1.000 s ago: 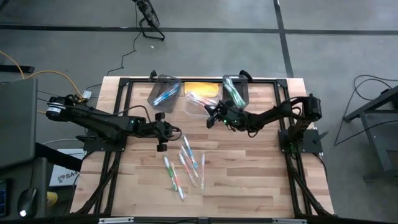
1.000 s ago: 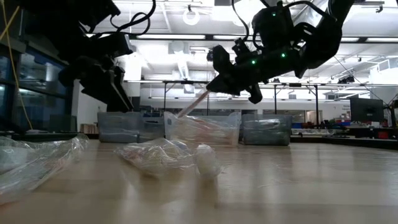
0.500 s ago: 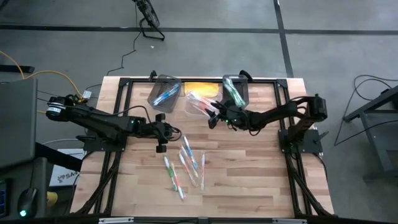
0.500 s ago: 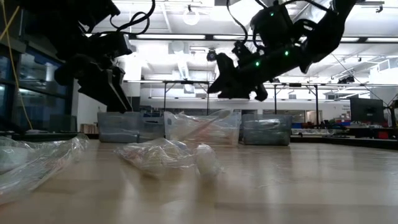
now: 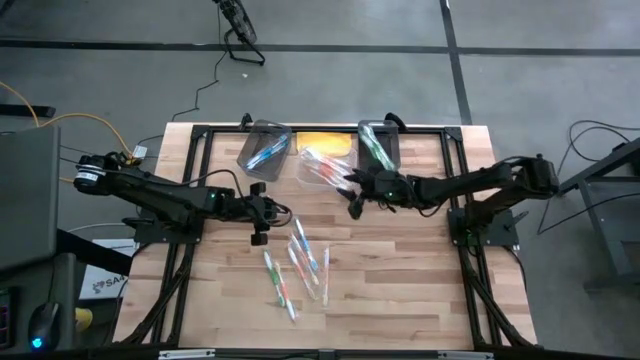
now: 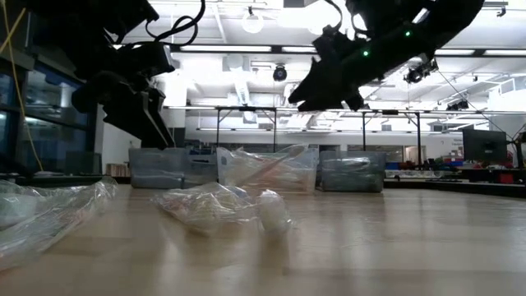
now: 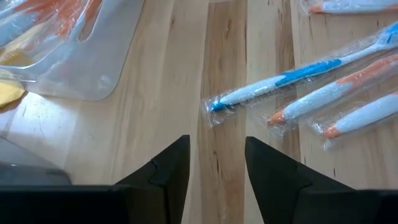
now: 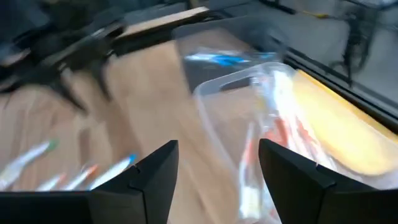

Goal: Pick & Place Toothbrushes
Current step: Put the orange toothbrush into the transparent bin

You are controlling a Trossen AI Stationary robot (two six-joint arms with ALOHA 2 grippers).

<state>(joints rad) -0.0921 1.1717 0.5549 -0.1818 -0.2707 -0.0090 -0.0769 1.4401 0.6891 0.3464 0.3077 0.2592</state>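
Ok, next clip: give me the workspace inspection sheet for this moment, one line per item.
Surface: wooden table, bare at the near side.
Job's things: wrapped toothbrushes loose mid-table; more in three bins at the far edge.
Clutter: yellow sheet under the middle bin.
Grippers: left pincer open, empty, beside the loose brushes; right pincer open, empty, by the middle bin.
Cables: yellow cable left of the table; black one on the floor beyond.
Surroundings: grey floor, no person seen.

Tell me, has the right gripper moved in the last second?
Yes. The right gripper has pulled back from the middle clear bin toward the table's near side, its jaws now open and empty.
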